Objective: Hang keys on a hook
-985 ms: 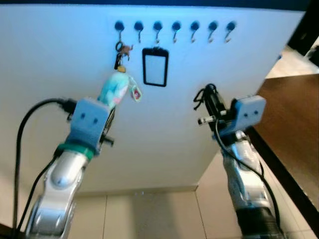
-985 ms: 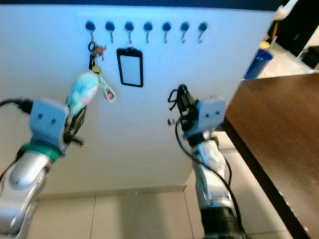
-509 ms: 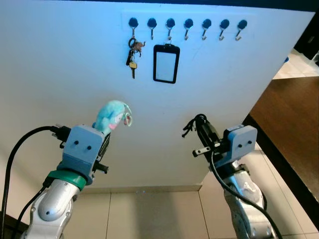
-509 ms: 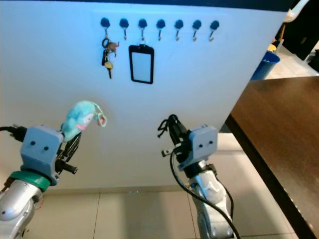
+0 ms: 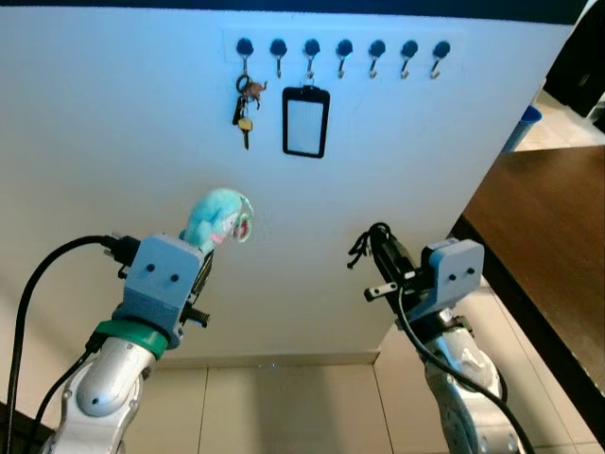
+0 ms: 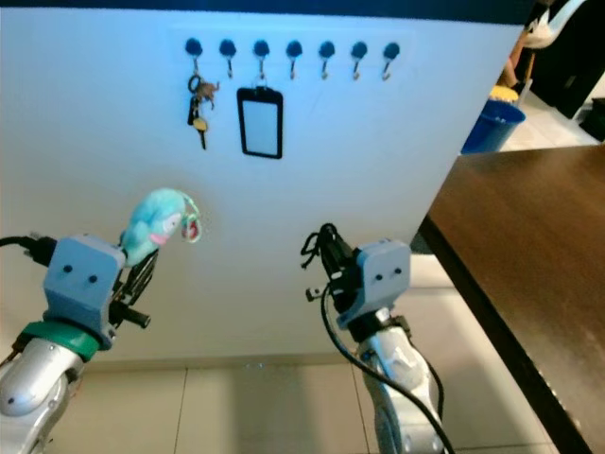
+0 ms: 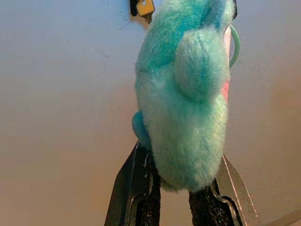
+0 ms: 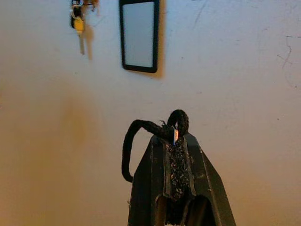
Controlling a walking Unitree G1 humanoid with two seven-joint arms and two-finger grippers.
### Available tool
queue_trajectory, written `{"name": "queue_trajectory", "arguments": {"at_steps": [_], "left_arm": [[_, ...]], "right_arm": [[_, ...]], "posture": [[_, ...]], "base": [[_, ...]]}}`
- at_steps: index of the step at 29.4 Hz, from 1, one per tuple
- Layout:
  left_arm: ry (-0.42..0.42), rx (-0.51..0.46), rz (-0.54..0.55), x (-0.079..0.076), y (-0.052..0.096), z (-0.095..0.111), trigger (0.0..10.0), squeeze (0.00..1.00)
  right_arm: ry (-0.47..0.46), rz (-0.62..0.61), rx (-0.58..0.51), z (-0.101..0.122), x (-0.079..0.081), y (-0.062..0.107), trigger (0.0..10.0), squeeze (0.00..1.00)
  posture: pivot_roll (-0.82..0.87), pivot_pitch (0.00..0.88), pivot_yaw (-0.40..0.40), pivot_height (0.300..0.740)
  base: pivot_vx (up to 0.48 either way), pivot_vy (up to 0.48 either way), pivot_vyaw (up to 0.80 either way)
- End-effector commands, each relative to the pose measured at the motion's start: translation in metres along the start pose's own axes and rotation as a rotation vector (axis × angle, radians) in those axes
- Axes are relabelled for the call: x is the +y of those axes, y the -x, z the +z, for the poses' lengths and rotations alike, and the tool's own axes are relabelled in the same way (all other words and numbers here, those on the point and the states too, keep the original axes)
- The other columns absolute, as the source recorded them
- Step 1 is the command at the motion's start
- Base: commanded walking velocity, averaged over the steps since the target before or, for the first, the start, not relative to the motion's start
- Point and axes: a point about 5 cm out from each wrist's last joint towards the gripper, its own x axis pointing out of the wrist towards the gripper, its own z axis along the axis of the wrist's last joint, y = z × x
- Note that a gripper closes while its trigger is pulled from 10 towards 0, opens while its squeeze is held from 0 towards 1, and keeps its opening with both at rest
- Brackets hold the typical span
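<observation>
A row of several dark hooks (image 5: 342,49) runs along the top of a white wall. A bunch of keys (image 5: 244,100) hangs from the leftmost hook, and a black-framed badge holder (image 5: 305,121) hangs from the third. My left gripper (image 5: 201,253) is below them, shut on a teal plush keychain (image 5: 217,218) that stands up out of its fingers (image 7: 139,188). The plush (image 7: 186,94) has a pale green ring at its top. My right gripper (image 5: 381,268) is raised at the right, shut on a looped black cord (image 8: 149,128).
A dark brown table (image 5: 548,236) juts in at the right, close to my right arm. A blue bin (image 6: 492,123) stands past the wall's right edge. Beige floor tiles (image 5: 284,407) lie below the wall. A black cable (image 5: 38,284) arcs from my left wrist.
Both grippers sit lower against the wall than one second ago, and the plush has come down away from the hanging keys. Since half a second ago only the view shifted slightly.
</observation>
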Motion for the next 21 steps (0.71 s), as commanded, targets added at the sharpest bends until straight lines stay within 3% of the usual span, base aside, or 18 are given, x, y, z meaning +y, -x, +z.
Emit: {"name": "queue_trajectory", "arguments": {"at_steps": [1, 16, 21], "left_arm": [[-0.013, -0.004, 0.001, -0.002, 0.001, 0.001, 10.0, 0.0], [-0.009, -0.012, 0.024, 0.001, -0.001, 0.002, 10.0, 0.0], [0.018, -0.035, 0.046, 0.005, 0.006, 0.006, 10.0, 0.0]], "right_arm": [[0.004, 0.007, 0.012, -0.001, 0.001, 0.003, 10.0, 0.0], [0.01, 0.039, 0.034, -0.004, 0.005, 0.006, 10.0, 0.0], [0.005, 0.072, 0.063, -0.009, 0.011, 0.019, 10.0, 0.0]], "posture": [[0.09, 0.109, 0.062, 0.74], [0.09, 0.093, 0.053, 0.74], [0.1, 0.097, 0.052, 0.74]], "base": [[0.382, 0.0, 0.0], [0.375, 0.0, 0.0], [0.144, 0.0, 0.0]]}}
